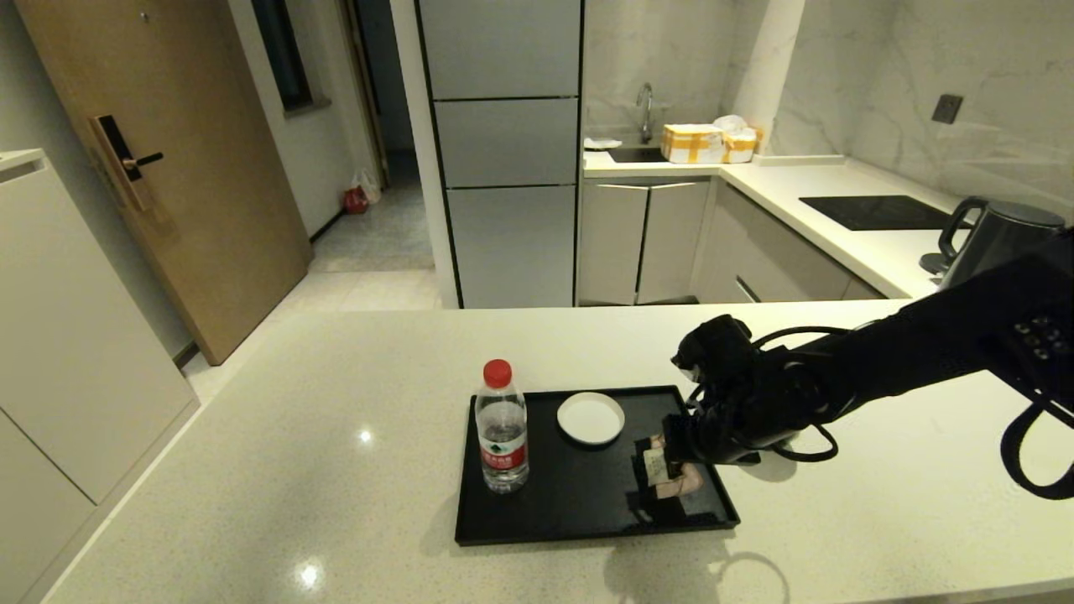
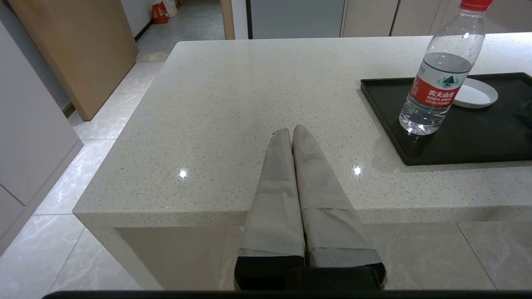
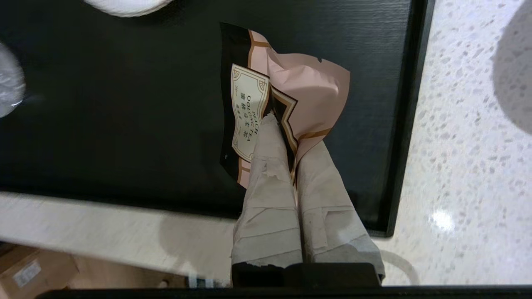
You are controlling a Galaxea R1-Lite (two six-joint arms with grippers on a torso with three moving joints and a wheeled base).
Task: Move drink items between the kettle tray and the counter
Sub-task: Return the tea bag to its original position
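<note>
My right gripper [image 1: 663,463] [image 3: 282,124] is shut on the pink-and-black tea sachet [image 1: 669,475] [image 3: 303,83], pinching it near its cream label. The sachet is crumpled and hangs over the right front part of the black kettle tray [image 1: 570,499] [image 3: 124,104]. I cannot tell if it touches the tray. The shallow dish [image 1: 591,417] [image 2: 478,94] stands at the tray's back middle, showing its white inside. The cream speckled counter [image 1: 294,436] carries the tray. My left gripper [image 2: 292,131] is shut and empty, parked by the counter's near left edge.
A water bottle [image 1: 502,436] [image 2: 440,79] with a red cap stands on the tray's left side. A dark kettle [image 1: 998,239] and a glossy hob panel [image 1: 877,211] are on the far right worktop. The counter's front edge runs close to the tray.
</note>
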